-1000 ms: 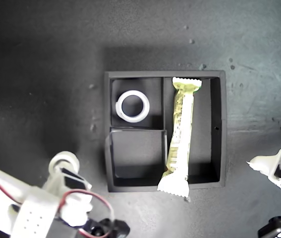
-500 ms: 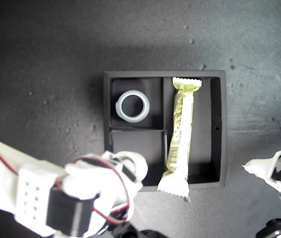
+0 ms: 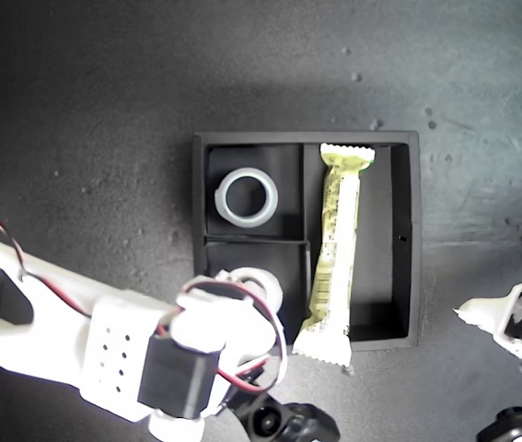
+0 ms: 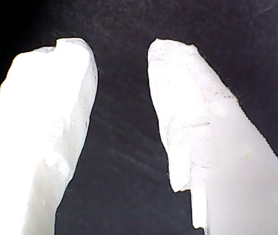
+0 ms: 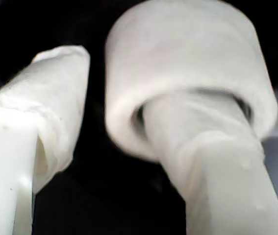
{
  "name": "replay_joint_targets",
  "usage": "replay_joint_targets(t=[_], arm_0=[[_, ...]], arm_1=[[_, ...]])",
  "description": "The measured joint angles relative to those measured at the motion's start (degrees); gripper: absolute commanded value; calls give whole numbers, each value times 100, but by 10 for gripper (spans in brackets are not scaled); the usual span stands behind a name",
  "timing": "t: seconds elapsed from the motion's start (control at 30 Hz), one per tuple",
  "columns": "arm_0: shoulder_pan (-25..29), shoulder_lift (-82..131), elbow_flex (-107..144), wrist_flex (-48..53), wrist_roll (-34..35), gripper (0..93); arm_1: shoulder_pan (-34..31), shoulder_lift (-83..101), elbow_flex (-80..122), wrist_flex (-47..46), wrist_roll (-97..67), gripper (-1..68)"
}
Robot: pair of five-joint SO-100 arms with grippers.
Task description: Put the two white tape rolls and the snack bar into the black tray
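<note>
**Mostly black and white, one pale yellow-green strip**

The black tray [image 3: 406, 239] was matte black, walls and dividers alike, on a counter [image 3: 86, 110] of dark charcoal grey flecked with small pale specks. The tape roll [image 3: 248, 196] in one small compartment looked white with a faint grey-blue cast. The roll [image 5: 188, 63] hanging on one finger of my second pincer [image 5: 124, 112] was plain white, like the fingers themselves. The snack bar [image 3: 336, 249] wore a pale yellow-green wrapper with white crimped ends and small dark print along its length. My first pincer [image 4: 121, 112] showed white against near-black. The arm over the tray was white, with a black block and red and black wires [image 3: 265, 364].
</note>
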Motion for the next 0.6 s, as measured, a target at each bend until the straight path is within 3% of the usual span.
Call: replay_joint_targets(t=[0.27,0.37,0.47,0.6], arm_0=[[88,97,0,0,105,165],[70,615,334,0,237,98],[-185,1723,1318,0,369,11],[-844,3902,3243,0,501,1]], arm_1=[[18,0,0,105,0,67],[44,0,0,193,79,68],[149,0,-105,457,202,68],[114,9,-677,1310,571,70]])
